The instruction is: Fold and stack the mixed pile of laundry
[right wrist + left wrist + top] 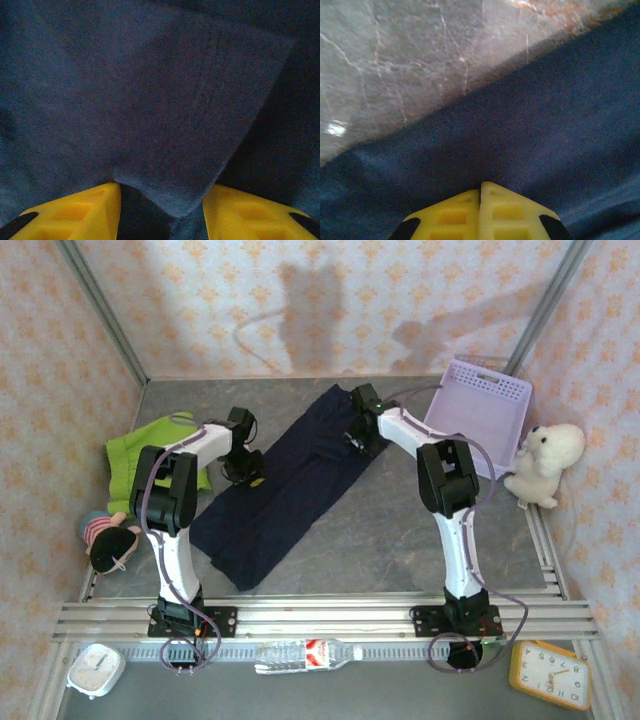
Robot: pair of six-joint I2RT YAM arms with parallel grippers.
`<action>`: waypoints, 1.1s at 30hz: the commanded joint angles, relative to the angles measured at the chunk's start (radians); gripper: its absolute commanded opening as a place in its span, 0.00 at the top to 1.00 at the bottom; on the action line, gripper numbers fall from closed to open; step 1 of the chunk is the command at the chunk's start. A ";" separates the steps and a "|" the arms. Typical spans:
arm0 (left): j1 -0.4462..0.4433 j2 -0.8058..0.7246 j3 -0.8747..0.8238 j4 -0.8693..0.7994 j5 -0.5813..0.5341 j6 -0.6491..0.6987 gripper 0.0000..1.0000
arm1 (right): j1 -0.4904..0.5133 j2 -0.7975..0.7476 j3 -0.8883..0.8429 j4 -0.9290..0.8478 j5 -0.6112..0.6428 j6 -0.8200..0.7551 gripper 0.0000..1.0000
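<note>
Left hand (pixel 480 189) closed, right hand (pixel 161 192) spread, both over navy garment (pixel 285 502).

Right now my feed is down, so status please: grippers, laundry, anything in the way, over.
Left gripper shut at edge of navy garment. Right gripper open, navy corner between its jaws. Lime-green garment bunched at left. Lavender basket clear of the cloth.

The navy cloth (pixel 150 100) lies spread beneath the right gripper (pixel 161 212). Its yellow fingers (pixel 75 210) stand apart, and a folded corner of the cloth points into the gap between them, with deep shadow along its right edge.
</note>
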 commanded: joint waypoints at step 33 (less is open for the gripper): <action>-0.198 0.216 0.372 0.010 0.136 -0.010 0.63 | -0.034 0.042 0.215 -0.245 -0.068 -0.263 0.34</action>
